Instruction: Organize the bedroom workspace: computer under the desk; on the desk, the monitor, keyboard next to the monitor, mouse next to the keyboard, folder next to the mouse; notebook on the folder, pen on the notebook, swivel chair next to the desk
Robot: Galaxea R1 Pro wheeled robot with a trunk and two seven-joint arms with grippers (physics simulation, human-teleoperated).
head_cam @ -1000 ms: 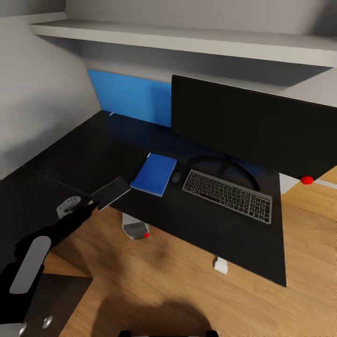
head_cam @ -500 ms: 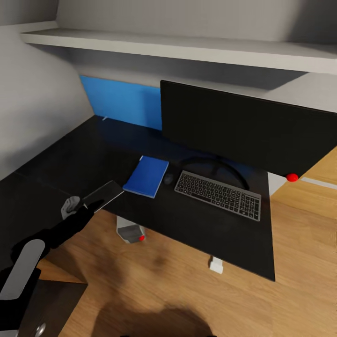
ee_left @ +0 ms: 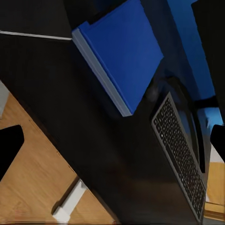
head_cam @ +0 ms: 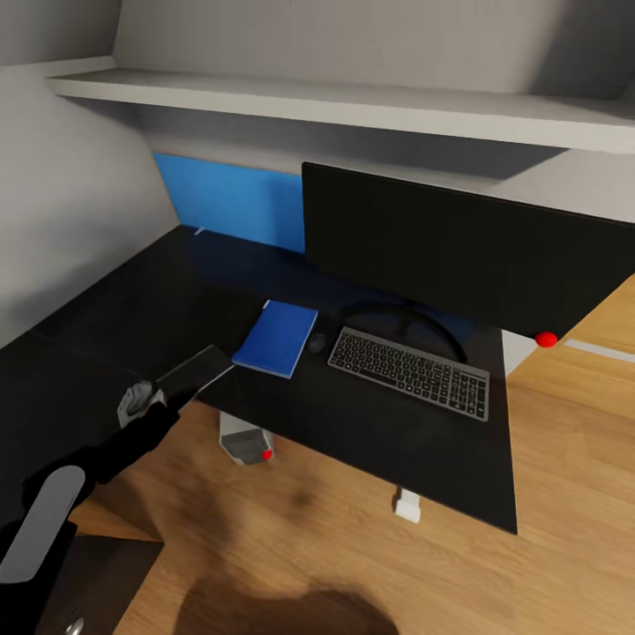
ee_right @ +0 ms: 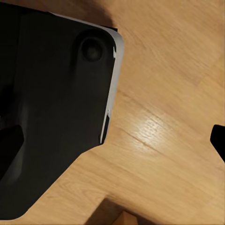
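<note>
The black monitor (head_cam: pixel 450 251) stands on the black desk (head_cam: pixel 370 432) with the grey keyboard (head_cam: pixel 408 372) in front of it. A dark mouse (head_cam: pixel 317 342) lies between the keyboard and the blue folder (head_cam: pixel 275 338). The dark, flat notebook (head_cam: pixel 196 370) is just left of the folder at the desk's front edge. My left gripper (head_cam: pixel 157 394) has its tip at the notebook's near corner. In the left wrist view my left gripper (ee_left: pixel 117 145) has its fingers (ee_left: pixel 10 150) wide apart, facing the folder (ee_left: pixel 119 56) and keyboard (ee_left: pixel 180 159). My right gripper (ee_right: pixel 117 140) is open above the wooden floor (ee_right: pixel 159 117).
A grey box with a red spot (head_cam: pixel 247 445) and a white desk foot (head_cam: pixel 406 504) sit under the desk. A white shelf (head_cam: pixel 353 101) hangs over the monitor, and a blue panel (head_cam: pixel 229 198) backs the desk. A dark, white-rimmed body (ee_right: pixel 56 117) lies below my right gripper.
The whole head view has shifted, so the camera moved. My left arm has sunk slightly toward the lower left. The notebook keeps its place beside the folder.
</note>
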